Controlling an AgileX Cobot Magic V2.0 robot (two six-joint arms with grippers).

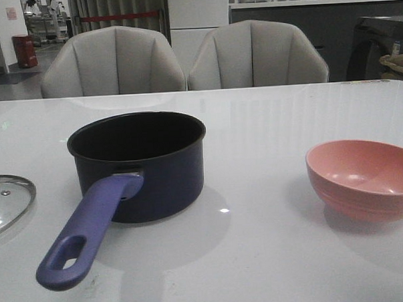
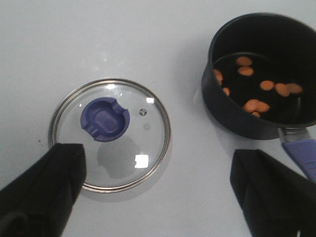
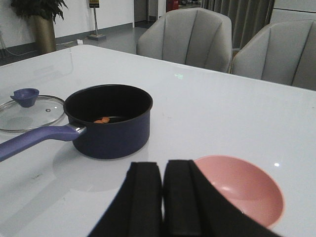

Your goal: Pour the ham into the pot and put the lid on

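The left gripper (image 2: 158,192) is hovering with jaws apart above the lid (image 2: 109,133), lying beside the pot (image 2: 261,74) holding ham (image 2: 267,85). The right gripper (image 3: 162,197) is holding its jaws together.

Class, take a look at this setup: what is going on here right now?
A two-armed robot is cooking at a white table. The ham slices already lie in the dark navy pot, and the pink bowl sits empty to its right. The glass lid lies flat on the table beside the pot, not yet on it. The left gripper hangs open above the lid, holding nothing. The right gripper is shut and empty near the bowl.
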